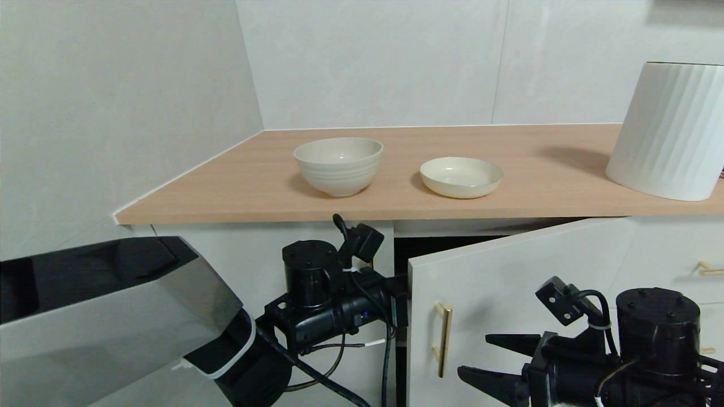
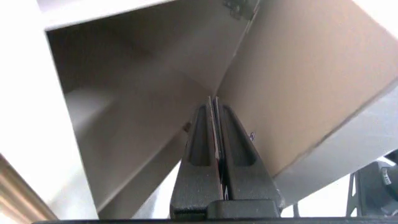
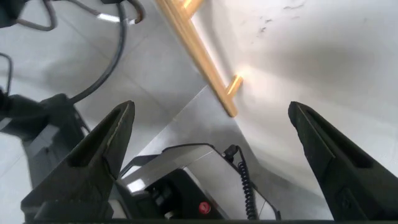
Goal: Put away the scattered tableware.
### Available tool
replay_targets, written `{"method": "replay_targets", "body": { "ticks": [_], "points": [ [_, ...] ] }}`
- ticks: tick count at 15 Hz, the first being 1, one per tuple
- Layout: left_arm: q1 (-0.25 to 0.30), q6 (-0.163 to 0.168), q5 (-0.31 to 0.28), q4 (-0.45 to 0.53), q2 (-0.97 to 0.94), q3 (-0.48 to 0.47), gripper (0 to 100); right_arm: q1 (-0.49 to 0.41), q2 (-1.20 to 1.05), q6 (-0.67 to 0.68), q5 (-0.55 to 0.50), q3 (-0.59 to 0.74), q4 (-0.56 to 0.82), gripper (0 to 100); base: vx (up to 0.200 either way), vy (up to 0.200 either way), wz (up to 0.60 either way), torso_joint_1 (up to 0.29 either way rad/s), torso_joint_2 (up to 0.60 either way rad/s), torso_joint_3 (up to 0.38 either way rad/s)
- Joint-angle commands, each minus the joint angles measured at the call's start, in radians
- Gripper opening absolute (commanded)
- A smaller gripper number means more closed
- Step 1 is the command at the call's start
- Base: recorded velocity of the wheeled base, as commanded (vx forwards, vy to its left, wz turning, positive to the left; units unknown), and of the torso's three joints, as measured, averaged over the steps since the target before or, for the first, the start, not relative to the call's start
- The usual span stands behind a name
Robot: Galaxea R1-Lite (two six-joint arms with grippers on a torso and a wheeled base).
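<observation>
Left gripper (image 2: 214,109): closed, fingers pressed flat together, empty; low at the free edge of the open door (image 1: 509,282), pointing into the cabinet (image 2: 112,124) along the door's inner face. Contact with the door: cannot tell.

Right gripper (image 1: 474,356): spread wide, fingers (image 3: 102,155) well apart, empty; low before the door's outer face, near the handle (image 1: 443,339), touching neither.

Counter (image 1: 537,169): wood-toned top, running along the wall into the corner, above the white cabinet fronts.

Door: white, swung partly open below the counter, dark gap behind it.

Container (image 1: 667,130): white, ribbed, tapering towards the top; standing at the counter's right end, well apart from the tableware.

Bowl (image 1: 338,165): cream, deep, faintly ringed outside, upright and empty; on the counter left of centre, near the front edge.

Dish (image 1: 461,177): cream, shallow, upright and empty; on the counter just right of the bowl, apart from it, above the door.

Handle: brass bar, set upright on the door near the free edge.
</observation>
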Motion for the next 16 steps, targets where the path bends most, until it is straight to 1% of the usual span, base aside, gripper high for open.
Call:
{"method": "replay_targets", "body": {
  "ticks": [1,3,4,6,7,10,14,16],
  "points": [
    [0.000,0.000,0.006,0.009,0.007,-0.010,0,0.001,-0.018,0.001,0.005,0.010,0.005,100,-0.200,0.000,0.00,0.017,0.01,0.002],
    [0.000,0.000,0.006,0.015,0.016,-0.024,0,0.003,-0.016,-0.001,0.005,0.011,0.005,100,-0.200,0.000,0.00,0.007,0.00,0.002],
    [0.000,0.000,0.005,0.050,0.037,-0.059,0,0.003,-0.018,-0.002,0.003,0.011,0.005,100,-0.200,0.000,0.00,0.002,0.00,-0.002],
    [0.001,0.000,0.005,0.130,0.099,-0.167,0,0.004,-0.018,-0.002,0.003,0.013,0.005,100,0.000,0.000,0.00,0.000,0.00,0.000],
    [0.000,0.000,0.005,0.153,0.111,-0.197,0,0.004,-0.018,-0.004,0.003,0.013,0.005,100,0.000,0.000,0.00,0.000,0.00,0.000],
    [-0.005,-0.002,0.006,0.172,0.102,-0.208,0,0.006,-0.024,-0.004,0.003,0.017,0.005,100,0.000,0.000,0.00,0.000,0.00,0.000],
    [-0.012,0.000,0.025,0.176,0.085,-0.210,0,0.006,-0.024,-0.027,0.000,0.019,0.005,100,-0.200,0.000,0.00,0.006,0.00,0.005],
    [-0.011,0.000,0.023,0.224,0.097,-0.247,0,0.012,-0.027,-0.027,0.002,0.020,0.005,100,0.000,0.000,0.00,0.000,0.00,0.000]
  ]
}}
